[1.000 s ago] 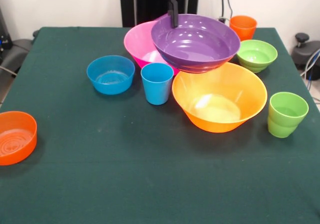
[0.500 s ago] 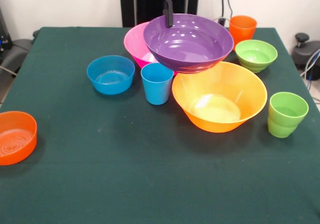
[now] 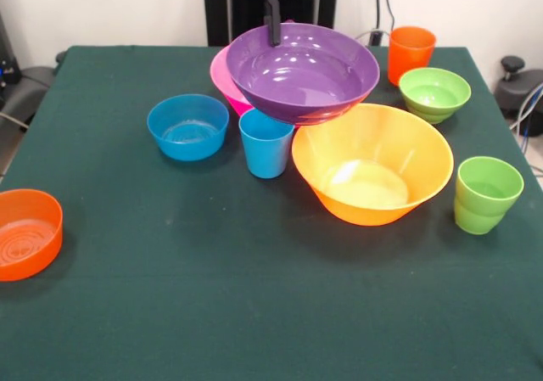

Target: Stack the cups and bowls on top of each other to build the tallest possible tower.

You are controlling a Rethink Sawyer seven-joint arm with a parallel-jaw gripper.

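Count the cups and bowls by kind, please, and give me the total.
Bowls: 6: purple bowl (held by the gripper), pink, yellow-orange, blue, green, orange.
Cups: 3: blue, orange, green.
Total: 9.

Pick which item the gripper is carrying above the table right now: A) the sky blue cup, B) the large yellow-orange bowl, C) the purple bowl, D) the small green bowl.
C: the gripper is clamped on the far rim of the purple bowl, which hangs in the air in front of the pink bowl, while the others sit on the table.
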